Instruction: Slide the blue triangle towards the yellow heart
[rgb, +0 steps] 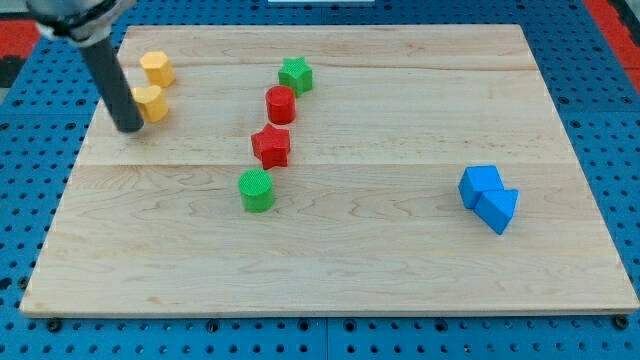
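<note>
Gripper: you are running none, only my tip (130, 128), sitting far left just beside the yellow heart (150, 102), well apart from the blue triangle (498, 209) on the bench (400, 260).

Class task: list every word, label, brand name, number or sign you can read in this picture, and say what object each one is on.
None: no readable text, number or sign shows on the wooden board, on any of the coloured blocks, or on the rod above my tip.

Wooden board (400, 290) carries yellow, green, red and blue blocks.
</note>
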